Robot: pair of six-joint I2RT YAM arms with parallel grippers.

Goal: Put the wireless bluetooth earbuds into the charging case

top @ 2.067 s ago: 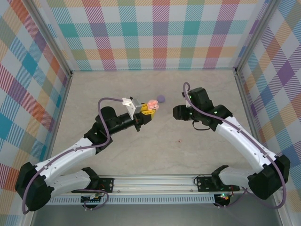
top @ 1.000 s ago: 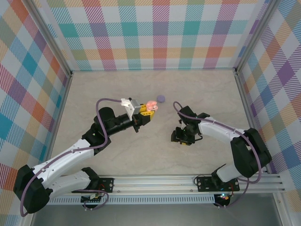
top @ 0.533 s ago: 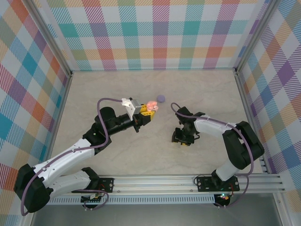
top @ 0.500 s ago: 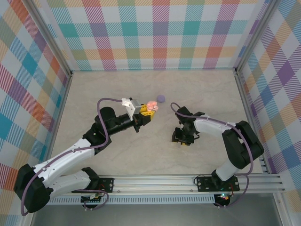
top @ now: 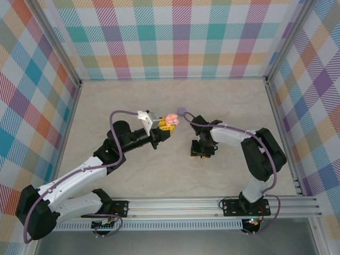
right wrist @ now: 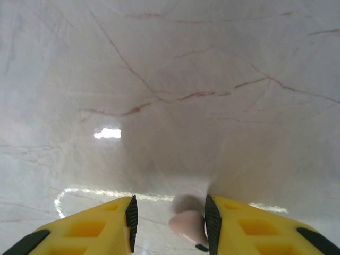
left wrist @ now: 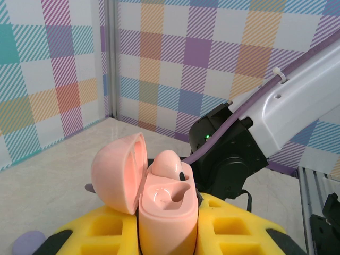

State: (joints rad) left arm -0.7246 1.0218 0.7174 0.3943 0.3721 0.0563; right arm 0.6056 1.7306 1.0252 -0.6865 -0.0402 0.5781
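- Your left gripper [top: 166, 126] is pressed tight on the pink charging case [top: 170, 119]. It holds the case up off the table [top: 133, 175], near the middle.
- In the left wrist view, the case stands upright between the yellow fingers [left wrist: 239, 234]. Its lid [left wrist: 119, 170] hangs open to the left side of that view.
- One tucked-in earbud [left wrist: 167, 162] sits in the case, and its round pink top pokes up. Right next to it you can see a smooth round hollow in the case.
- Your right gripper [top: 201, 152] points down at the table. It is near the case, to the right of it and closer to the arm bases.
- In the right wrist view, its jaws are spread a little, with the tips low over the table.
- The loose earbud [right wrist: 187, 226] lies on the table between those jaws. It looks pale pink.
- This earbud is right up beside the black pad [right wrist: 212, 223] on the right side of that view. You cannot tell if the two touch.
- Bare table shows between the earbud and the other pad [right wrist: 131, 215], so nothing is pinched.
- A small purple disc [top: 182, 111] lies flat on the table just behind the case.
- Checked walls [top: 175, 37] stand around the table.
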